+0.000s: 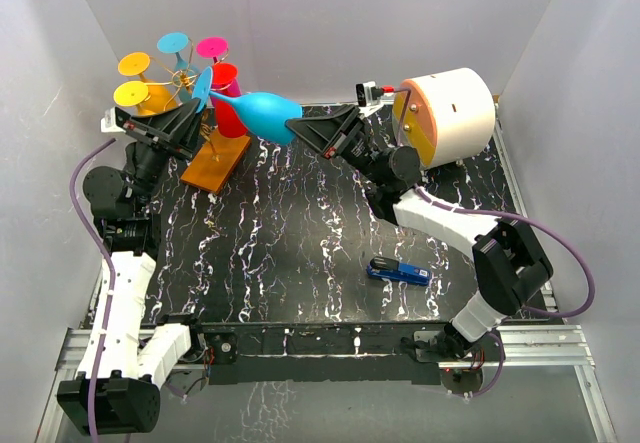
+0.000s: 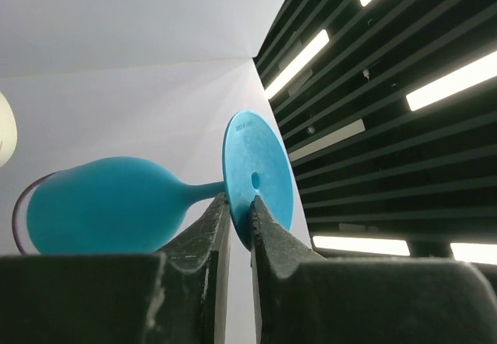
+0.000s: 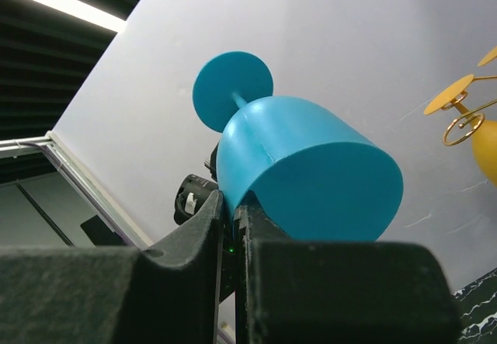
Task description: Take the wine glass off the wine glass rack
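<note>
Table: we see a black marble-patterned tabletop (image 1: 300,233) veined in white
Far left: a gold wire glass rack (image 1: 215,163) stands on its flat orange rectangular base
Near right: a small blue and black stapler-shaped object (image 1: 398,272) lies flat
Far right corner: we find a large white drum (image 1: 455,113), orange-and-yellow end facing left

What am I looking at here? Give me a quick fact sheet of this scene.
Held item: blue wine glass, lying sideways in the air between the two arms
Left gripper: shut on the glass's round foot
Right gripper: shut on the rim of the bowl
Wine glass rack: far left, gold wire on an orange base
On the rack: other glasses in yellow, blue, pink and red
Also there: small blue object, near right
</note>
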